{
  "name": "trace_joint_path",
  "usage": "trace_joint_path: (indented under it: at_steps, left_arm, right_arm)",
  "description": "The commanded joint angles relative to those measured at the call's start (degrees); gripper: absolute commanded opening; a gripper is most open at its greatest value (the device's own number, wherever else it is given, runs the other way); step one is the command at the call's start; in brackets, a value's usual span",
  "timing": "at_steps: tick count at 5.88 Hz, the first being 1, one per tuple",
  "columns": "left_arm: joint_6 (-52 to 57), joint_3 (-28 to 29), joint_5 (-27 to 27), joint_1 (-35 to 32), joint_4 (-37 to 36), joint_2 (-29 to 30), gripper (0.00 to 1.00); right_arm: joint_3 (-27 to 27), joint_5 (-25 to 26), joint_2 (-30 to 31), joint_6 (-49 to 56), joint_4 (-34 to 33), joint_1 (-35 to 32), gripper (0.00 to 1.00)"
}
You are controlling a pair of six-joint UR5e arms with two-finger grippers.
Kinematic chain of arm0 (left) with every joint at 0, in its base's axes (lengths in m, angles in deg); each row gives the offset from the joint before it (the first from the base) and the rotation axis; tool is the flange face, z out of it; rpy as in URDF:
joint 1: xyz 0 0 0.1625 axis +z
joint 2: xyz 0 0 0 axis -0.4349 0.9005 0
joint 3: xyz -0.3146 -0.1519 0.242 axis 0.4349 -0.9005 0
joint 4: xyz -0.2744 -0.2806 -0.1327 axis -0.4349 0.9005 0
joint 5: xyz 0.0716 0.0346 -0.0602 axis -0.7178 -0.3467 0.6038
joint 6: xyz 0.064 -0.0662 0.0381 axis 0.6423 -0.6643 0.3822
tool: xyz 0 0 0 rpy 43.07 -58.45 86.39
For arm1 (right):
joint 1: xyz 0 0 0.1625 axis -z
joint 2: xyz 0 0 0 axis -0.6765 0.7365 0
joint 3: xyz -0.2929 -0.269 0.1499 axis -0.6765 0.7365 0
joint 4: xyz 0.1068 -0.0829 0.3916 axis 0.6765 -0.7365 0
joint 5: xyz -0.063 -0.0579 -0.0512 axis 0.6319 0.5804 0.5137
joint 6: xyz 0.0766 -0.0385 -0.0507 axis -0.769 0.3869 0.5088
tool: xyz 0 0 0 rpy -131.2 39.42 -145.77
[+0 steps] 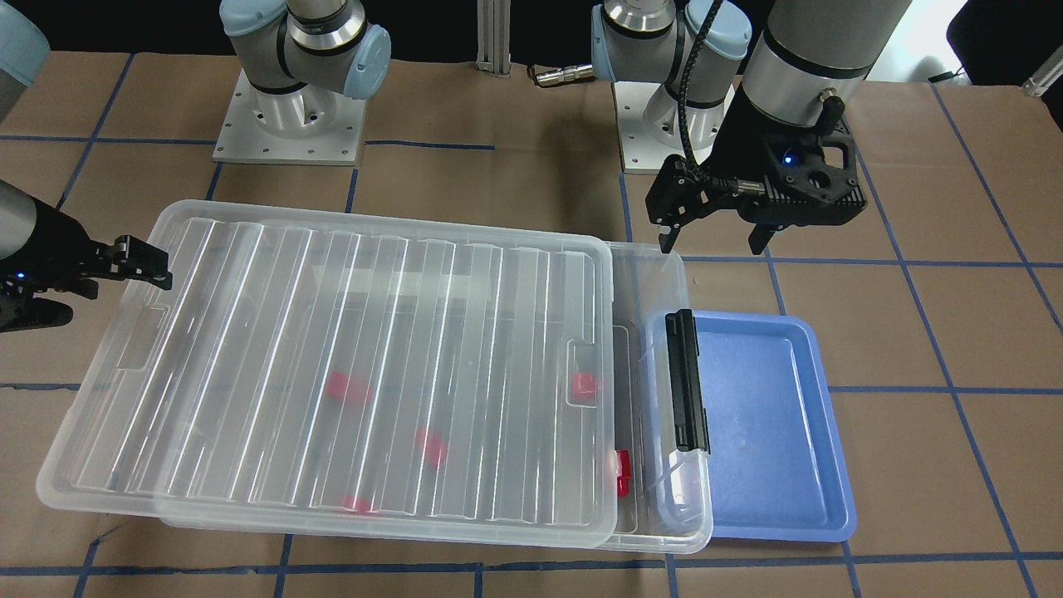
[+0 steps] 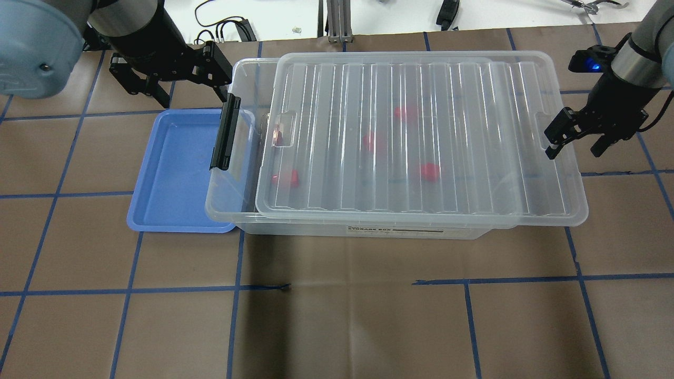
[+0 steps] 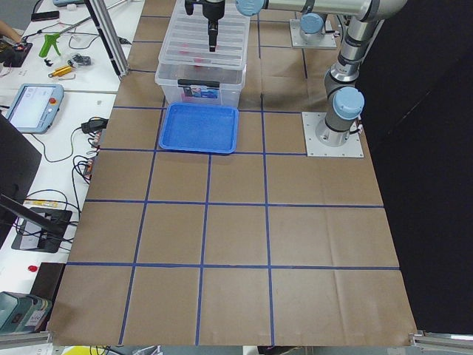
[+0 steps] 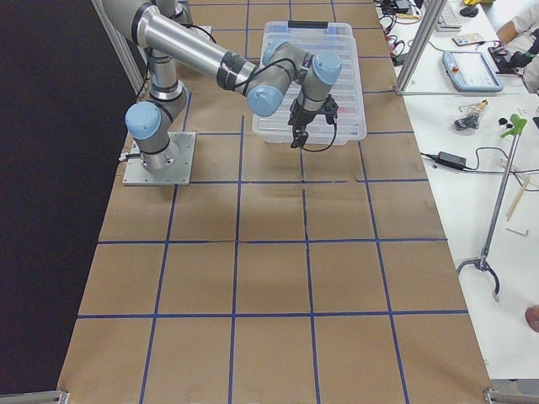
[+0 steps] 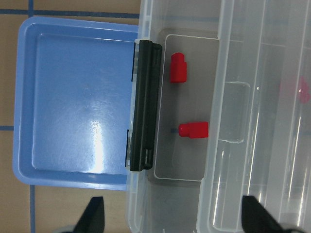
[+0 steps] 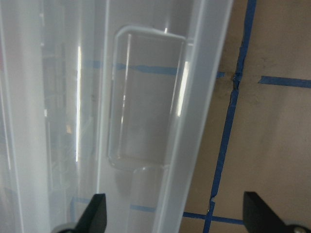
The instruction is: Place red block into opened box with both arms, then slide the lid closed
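The clear box (image 2: 231, 173) stands mid-table with its black latch bar (image 2: 225, 131) toward my left arm. The ribbed clear lid (image 2: 410, 142) lies on it, shifted toward my right arm, so a strip by the latch is uncovered. Several red blocks lie inside; two (image 5: 178, 67) (image 5: 193, 129) show in that strip, others (image 2: 405, 112) (image 2: 429, 171) under the lid. My left gripper (image 2: 187, 95) hangs open and empty above the box's far latch-end corner. My right gripper (image 2: 574, 150) is open and empty at the lid's other short end, over its tab recess (image 6: 146, 97).
An empty blue tray (image 2: 174, 173) lies against the box's latch end. Both arm bases (image 1: 286, 124) (image 1: 664, 133) stand on the robot's side of the table. Brown paper with blue tape lines covers the table. Benches with tools and cables flank it in the side views.
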Motion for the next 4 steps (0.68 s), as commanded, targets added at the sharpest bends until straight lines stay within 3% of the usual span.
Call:
trace_joint_path:
  at_steps: [1,4]
  left_arm:
    - [0.1,0.0,0.0,0.1,-0.2,0.0,0.99]
    - [0.2,-0.1,0.2,0.2,-0.1,-0.4,0.99]
  right_arm:
    - [-0.3,-0.2,0.6,0.0,0.0,-0.1,1.00]
    - [-2.7,-5.9,1.5,-0.9,0.1,-0.5,1.00]
